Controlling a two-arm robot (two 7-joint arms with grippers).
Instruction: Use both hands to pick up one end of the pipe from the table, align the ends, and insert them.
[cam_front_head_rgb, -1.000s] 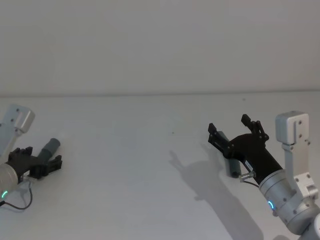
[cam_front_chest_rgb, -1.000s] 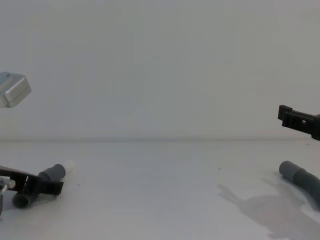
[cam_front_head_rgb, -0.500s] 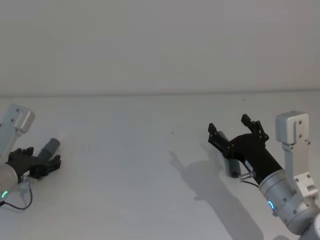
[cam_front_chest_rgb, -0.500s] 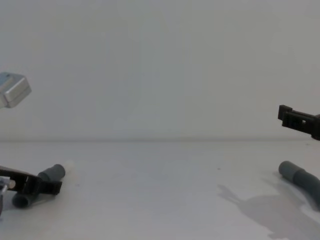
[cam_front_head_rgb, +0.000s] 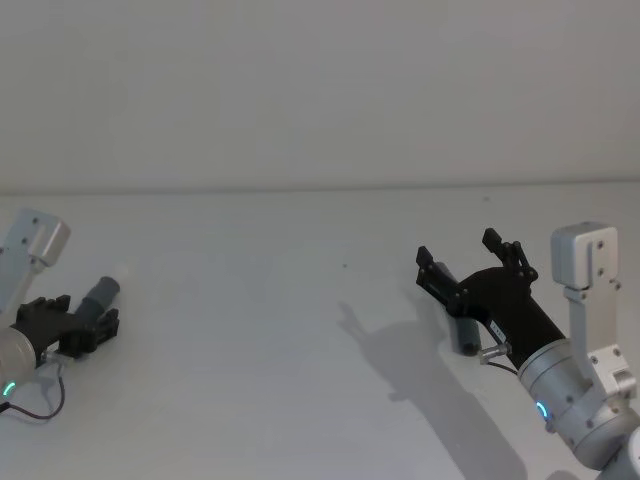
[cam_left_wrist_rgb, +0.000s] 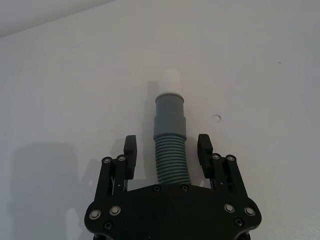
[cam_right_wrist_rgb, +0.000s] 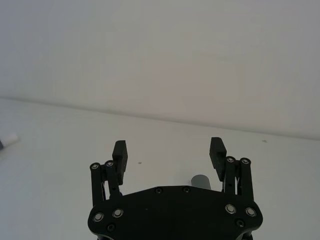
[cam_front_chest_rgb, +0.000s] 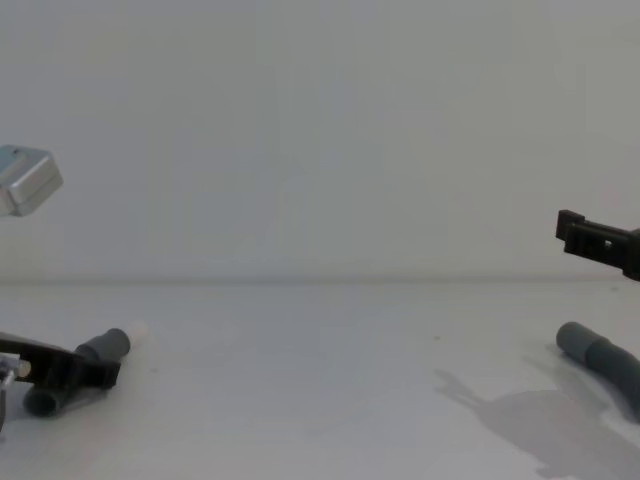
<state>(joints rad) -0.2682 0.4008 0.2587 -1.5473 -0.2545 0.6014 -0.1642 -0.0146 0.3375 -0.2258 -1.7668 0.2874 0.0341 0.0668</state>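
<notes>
Your left gripper (cam_left_wrist_rgb: 167, 145) sits low over the table (cam_left_wrist_rgb: 60, 100), fingers part-open astride the pipe (cam_left_wrist_rgb: 171, 165), a gap on each side; judged, this sets the grip on the dark grey corrugated section behind the smooth cuff (cam_left_wrist_rgb: 169, 112), leaving its white tip (cam_left_wrist_rgb: 171, 80) clear beyond the fingertips for insertion; your right gripper (cam_right_wrist_rgb: 168, 149) hovers, fingers spread wide and empty, the plain grey sleeve (cam_right_wrist_rgb: 201, 181) lying below, between them.
</notes>
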